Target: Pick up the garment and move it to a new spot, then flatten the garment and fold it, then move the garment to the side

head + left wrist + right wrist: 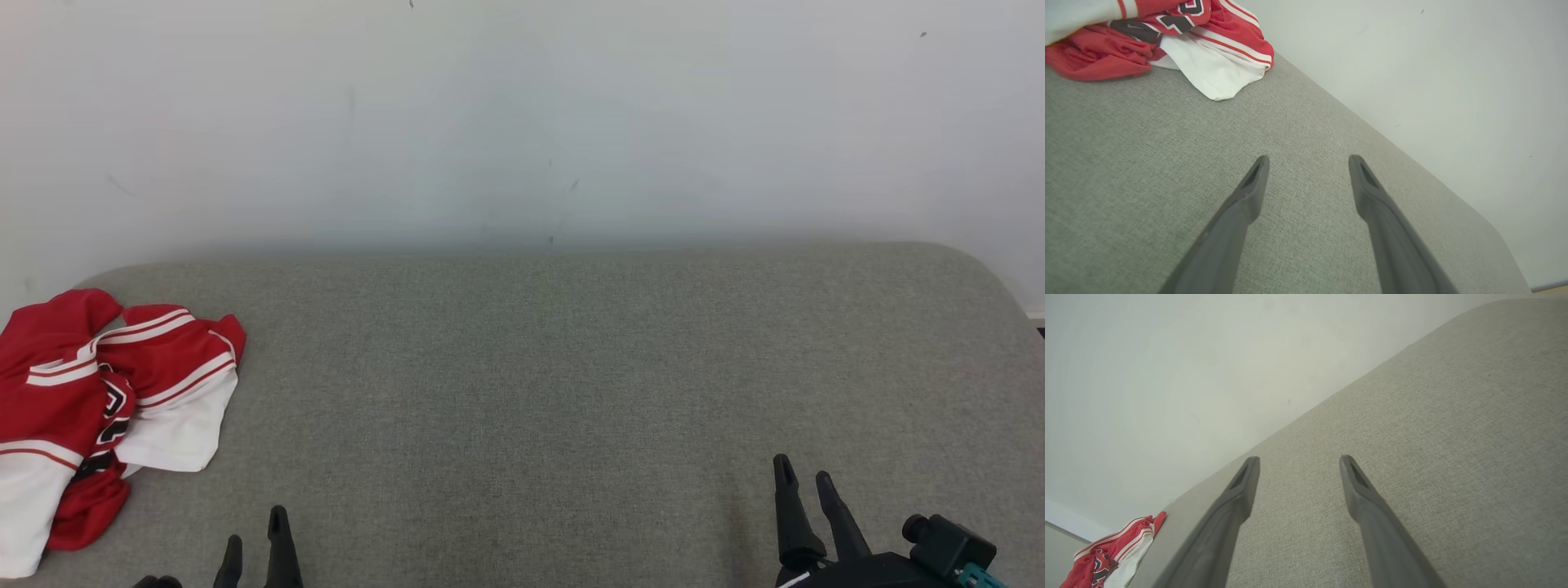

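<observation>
here, a desk (571, 367) covered in grey woven cloth, its far corners rounded, stands against a plain white wall (522, 114) marked with a few faint scuffs. a red and white jersey (98, 400) lies crumpled at the desk's left end (dark numerals show among the folds), partly cut off by the head view's border. the left hand (255, 525) sits at the lower left, near the jersey but apart from it, fingers spread and holding nothing, with bare cloth between them. the right hand (802, 467) sits at the lower right, well apart from the jersey, likewise spread and empty. both pairs of fingers are long, dark, matt and tapering; the jersey's hems carry white stripes.
</observation>
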`<state>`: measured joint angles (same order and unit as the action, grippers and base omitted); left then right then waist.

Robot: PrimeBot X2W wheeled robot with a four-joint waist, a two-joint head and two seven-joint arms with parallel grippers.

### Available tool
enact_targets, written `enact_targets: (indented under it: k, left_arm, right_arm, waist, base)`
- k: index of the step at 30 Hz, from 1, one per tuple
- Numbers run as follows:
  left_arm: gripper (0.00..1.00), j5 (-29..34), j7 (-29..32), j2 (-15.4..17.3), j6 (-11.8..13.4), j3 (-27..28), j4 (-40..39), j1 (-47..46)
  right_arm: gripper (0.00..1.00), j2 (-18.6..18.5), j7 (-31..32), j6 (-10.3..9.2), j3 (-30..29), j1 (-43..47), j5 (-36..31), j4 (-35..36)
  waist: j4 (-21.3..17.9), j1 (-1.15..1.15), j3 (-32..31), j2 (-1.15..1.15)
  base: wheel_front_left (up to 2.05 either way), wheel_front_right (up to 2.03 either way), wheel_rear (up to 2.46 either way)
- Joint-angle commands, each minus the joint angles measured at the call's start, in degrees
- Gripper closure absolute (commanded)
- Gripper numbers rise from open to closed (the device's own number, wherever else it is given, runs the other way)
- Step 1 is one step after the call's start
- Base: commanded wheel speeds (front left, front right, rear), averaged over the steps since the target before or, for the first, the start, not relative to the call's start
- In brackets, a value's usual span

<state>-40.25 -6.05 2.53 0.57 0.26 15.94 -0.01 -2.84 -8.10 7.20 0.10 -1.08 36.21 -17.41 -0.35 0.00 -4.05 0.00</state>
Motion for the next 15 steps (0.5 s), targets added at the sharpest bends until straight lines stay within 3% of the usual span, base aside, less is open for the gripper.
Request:
enact_targets:
  k: [1, 15]
  left_arm:
    - [0.00, 1.64, -0.61, 0.38, 0.25, -0.22, -0.53, 0.14]
    - [0.00, 10.38, -3.16, 0.39, 0.08, -3.09, -0.45, -1.65]
  right_arm:
    - [0.00, -0.04, -0.31, 0.33, -0.22, 0.03, -1.45, 0.61]
    - [0.00, -0.05, -0.36, 0.37, -2.74, 0.87, -10.99, 1.36]
  waist:
    - [0.02, 0.00, -0.07, 0.00]
    - [2.15, 0.00, -0.66, 0.00]
  base:
    - [0.00, 0.00, 0.00]
    - [0.00, 0.00, 0.00]
